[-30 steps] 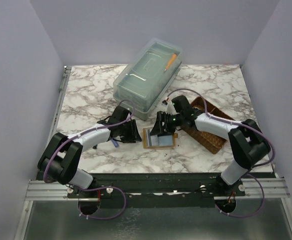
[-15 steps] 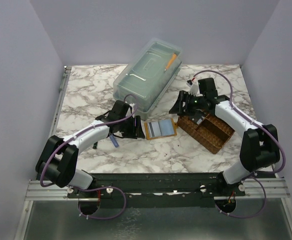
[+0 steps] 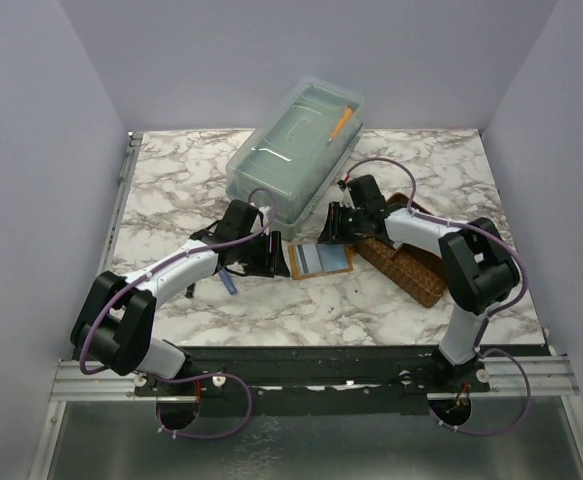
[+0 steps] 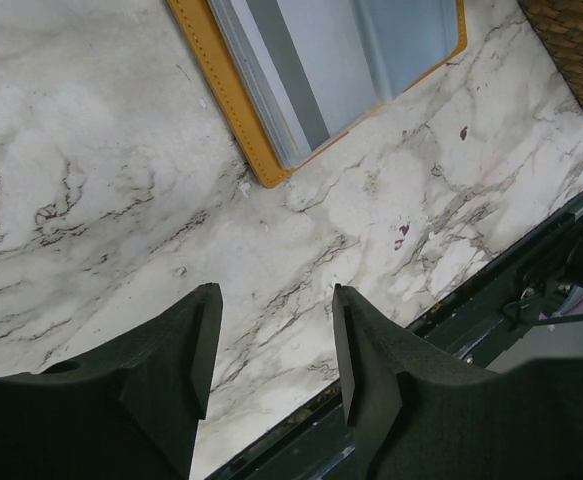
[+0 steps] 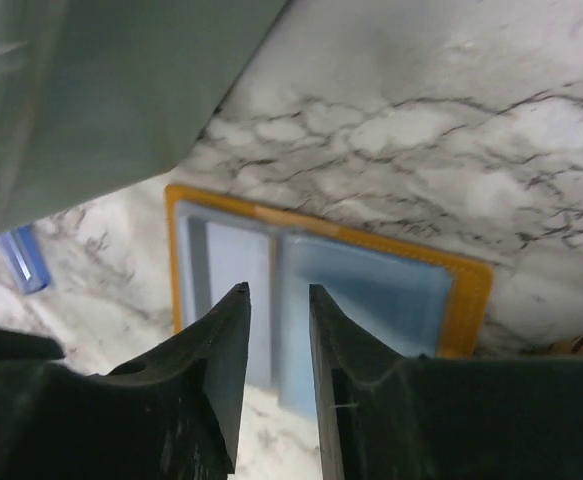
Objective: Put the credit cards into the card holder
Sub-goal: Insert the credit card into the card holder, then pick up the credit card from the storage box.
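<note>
The card holder (image 3: 322, 259) lies open on the marble, orange-rimmed with grey and light-blue inner panels. It fills the top of the left wrist view (image 4: 321, 70) and the middle of the right wrist view (image 5: 371, 290). My left gripper (image 3: 274, 257) sits just left of it, low over bare marble (image 4: 275, 292), open and empty. My right gripper (image 3: 333, 228) hovers over its far edge (image 5: 278, 290). Those jaws stand a narrow gap apart, with the panels showing through the gap. I cannot pick out any loose credit cards; the panels may include some.
A clear lidded plastic box (image 3: 296, 155) with an orange pen on top stands close behind the card holder. A brown woven tray (image 3: 411, 262) lies to its right. A small blue object (image 3: 229, 285) rests beside the left arm. The table's front edge and rail lie just beyond the left fingers.
The right gripper swung out over the woven tray, came back over the card holder's far edge, and its jaws narrowed. The left gripper opened wider; the holder shifted slightly away from me.
</note>
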Controlling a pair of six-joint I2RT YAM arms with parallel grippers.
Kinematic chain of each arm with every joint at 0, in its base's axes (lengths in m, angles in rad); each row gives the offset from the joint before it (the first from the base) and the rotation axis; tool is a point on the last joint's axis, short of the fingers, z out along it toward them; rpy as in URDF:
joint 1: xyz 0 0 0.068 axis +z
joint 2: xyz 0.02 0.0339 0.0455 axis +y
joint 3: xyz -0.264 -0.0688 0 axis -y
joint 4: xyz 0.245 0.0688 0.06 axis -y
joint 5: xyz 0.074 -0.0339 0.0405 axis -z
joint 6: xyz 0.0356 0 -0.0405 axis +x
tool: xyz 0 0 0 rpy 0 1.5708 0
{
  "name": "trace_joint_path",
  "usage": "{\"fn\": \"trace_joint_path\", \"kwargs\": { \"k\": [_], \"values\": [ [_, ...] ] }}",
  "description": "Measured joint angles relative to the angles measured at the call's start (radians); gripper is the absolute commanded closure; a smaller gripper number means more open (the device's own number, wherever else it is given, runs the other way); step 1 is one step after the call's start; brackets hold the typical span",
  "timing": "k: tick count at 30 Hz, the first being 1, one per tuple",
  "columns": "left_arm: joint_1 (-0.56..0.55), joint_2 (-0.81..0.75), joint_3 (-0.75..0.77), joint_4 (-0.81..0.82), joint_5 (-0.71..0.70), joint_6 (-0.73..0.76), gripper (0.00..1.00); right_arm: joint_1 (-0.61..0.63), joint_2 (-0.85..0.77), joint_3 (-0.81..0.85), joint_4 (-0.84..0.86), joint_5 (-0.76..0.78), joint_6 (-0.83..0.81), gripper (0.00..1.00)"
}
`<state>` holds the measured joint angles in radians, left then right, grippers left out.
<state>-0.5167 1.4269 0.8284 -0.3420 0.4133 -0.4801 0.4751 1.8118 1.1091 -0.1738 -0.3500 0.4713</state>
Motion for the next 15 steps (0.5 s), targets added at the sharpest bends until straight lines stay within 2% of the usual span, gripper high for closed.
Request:
{"fn": "trace_joint_path", "kwargs": {
  "k": [5, 10, 15],
  "values": [
    [0.000, 0.000, 0.024, -0.003, -0.014, 0.010, 0.45, 0.031, 0.053, -0.018, 0.074, 0.057, 0.032, 0.67],
    [0.000, 0.000, 0.065, -0.004, -0.027, 0.023, 0.45, 0.148, 0.049, -0.067, 0.149, 0.048, 0.064, 0.66],
    [0.000, 0.002, 0.098, -0.004, -0.050, 0.047, 0.44, 0.207, -0.020, -0.123, 0.097, 0.019, 0.102, 0.54]
  ]
}}
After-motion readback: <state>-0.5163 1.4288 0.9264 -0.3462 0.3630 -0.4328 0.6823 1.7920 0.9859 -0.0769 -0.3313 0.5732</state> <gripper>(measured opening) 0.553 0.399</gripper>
